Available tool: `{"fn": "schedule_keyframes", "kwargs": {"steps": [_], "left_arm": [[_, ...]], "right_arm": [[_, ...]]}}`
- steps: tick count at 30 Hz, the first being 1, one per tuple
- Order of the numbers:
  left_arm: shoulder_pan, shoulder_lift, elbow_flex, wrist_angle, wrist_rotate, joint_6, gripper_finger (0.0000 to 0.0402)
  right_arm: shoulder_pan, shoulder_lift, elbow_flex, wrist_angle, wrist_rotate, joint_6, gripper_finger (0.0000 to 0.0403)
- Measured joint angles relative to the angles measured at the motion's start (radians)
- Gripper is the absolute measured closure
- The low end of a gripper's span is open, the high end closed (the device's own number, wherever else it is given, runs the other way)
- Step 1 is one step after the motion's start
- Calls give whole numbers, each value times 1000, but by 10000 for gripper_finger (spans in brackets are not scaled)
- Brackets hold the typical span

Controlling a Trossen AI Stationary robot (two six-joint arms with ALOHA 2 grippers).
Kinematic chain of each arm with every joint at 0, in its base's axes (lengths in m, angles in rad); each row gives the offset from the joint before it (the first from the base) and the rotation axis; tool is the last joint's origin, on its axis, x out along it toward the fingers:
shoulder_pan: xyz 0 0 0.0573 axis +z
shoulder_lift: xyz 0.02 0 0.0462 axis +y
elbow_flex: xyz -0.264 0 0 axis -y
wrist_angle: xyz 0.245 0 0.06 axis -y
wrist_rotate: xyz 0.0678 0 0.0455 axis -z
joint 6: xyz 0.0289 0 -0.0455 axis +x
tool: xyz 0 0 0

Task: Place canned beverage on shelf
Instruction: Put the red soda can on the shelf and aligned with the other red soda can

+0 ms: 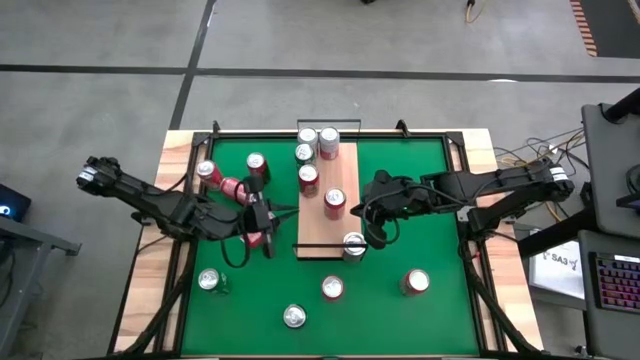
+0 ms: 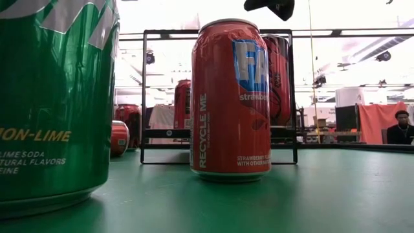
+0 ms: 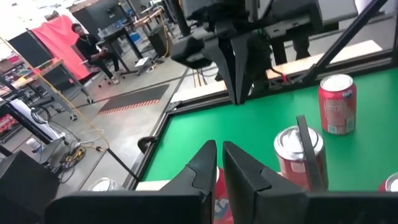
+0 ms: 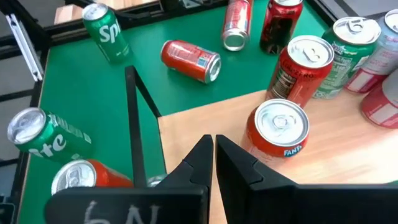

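Stocking of the shelf (image 1: 315, 235) is being continued, and this moment is being judged as a pause between two placements. No can is being carried. The left gripper (image 3: 219, 149) is being held closed and empty over the green mat (image 1: 420, 180), just beside the long left edge of the shelf, with a red thing showing under its fingers that cannot be identified with certainty. The right gripper (image 4: 212, 144) is also being kept closed on nothing, and it is being held over the right side of the board, near the orange can (image 4: 277, 127) standing there. The shelf is lying in the middle of the mat, between the two arms. Six cans are being counted on it in the high view: four crowded at the far end, one in the middle and the silver-topped can (image 1: 353, 245) at the near end. More drinks are being left on the mat, among them the near red can (image 1: 332, 288), the right red can (image 1: 415, 282) and the lying can (image 4: 191, 60). For the next move, one gripper is being expected to open first, then to be brought down around an upright can on the mat. The right red can is being judged the easiest for the right arm, because nothing is standing close to it. Free board is being seen between the middle can and the far group, so care is being needed there not to knock the neighbours.
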Motion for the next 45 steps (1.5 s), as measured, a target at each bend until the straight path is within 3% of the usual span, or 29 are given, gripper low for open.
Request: {"fn": "schedule_keyframes", "kwargs": {"steps": [20,39,45], "left_arm": [[0,81,-6,-37,0,12,390],[1,126,-6,-43,0,36,390],[1,126,-6,-53,0,53,390]], "right_arm": [[0,47,6,-60,-3,58,394],[-42,143,60,-106,-1,5,394],[-58,140,61,-108,-24,88,394]]}}
